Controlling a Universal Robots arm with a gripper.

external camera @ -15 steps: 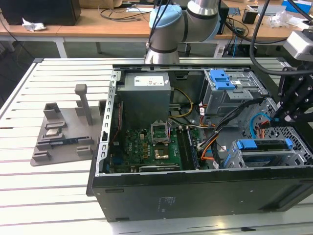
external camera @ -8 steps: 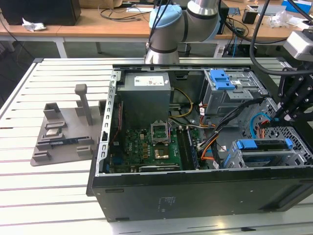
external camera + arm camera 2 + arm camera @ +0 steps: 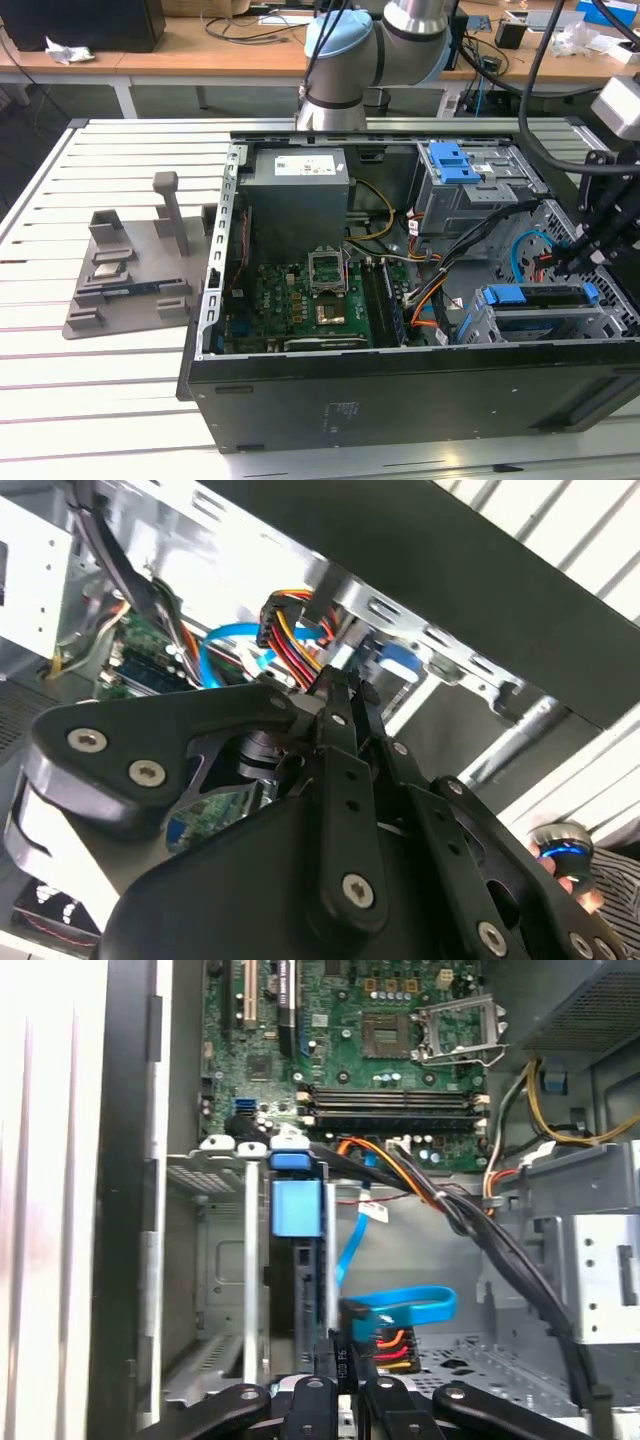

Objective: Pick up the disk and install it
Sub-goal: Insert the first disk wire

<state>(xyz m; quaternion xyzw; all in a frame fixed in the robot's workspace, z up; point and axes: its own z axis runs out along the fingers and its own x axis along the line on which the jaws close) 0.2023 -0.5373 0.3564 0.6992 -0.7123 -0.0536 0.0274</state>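
Note:
The disk (image 3: 535,298) sits in the metal cage (image 3: 480,325) at the case's front corner, on the exterior view's right, and its blue rail frame shows along its upper edge. In the first wrist view the disk (image 3: 297,1260) appears edge-on, with its blue rail tab toward the motherboard. My gripper (image 3: 572,262) hangs just behind the disk's rear end. Its fingers are shut on a black cable connector (image 3: 345,1345) with red, orange and yellow wires (image 3: 290,640), close to the disk's rear. A blue data cable (image 3: 400,1305) curves beside it. The gripper (image 3: 335,685) tips pinch together.
The open computer case (image 3: 400,390) lies on a slatted white table (image 3: 90,390). Inside are a grey power supply box (image 3: 297,205), a green motherboard (image 3: 300,300), a second cage with a blue latch (image 3: 455,160) and cable bundles (image 3: 480,235). A grey fixture (image 3: 140,270) stands on the exterior view's left.

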